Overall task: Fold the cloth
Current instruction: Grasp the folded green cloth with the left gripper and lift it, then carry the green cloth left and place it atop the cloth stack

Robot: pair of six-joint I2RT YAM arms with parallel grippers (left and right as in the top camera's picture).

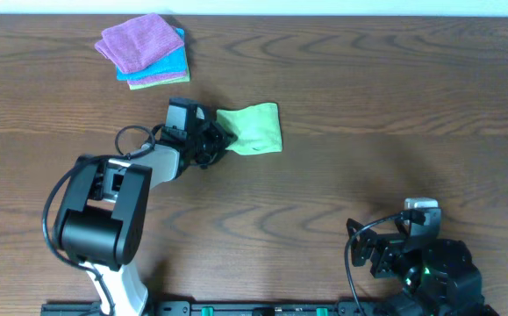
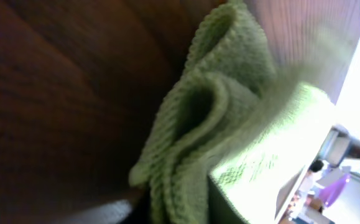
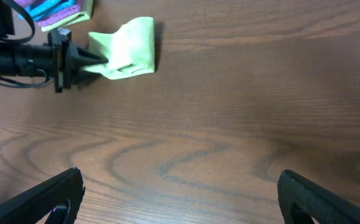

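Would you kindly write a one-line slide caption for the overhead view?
Left gripper grips the bunched lime-green cloth by one edge on the wooden table.

No writing, label, brand, number or sign is legible in any view.

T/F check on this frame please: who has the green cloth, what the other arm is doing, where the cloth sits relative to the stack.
1. The left gripper pinches one edge of the green cloth. True.
2. The right gripper is shut on the green cloth. False: it is open, over bare table, far from it.
3. A purple cloth tops the stack. True.
4. The green cloth lies on the stack. False: it is on the table, apart from it.
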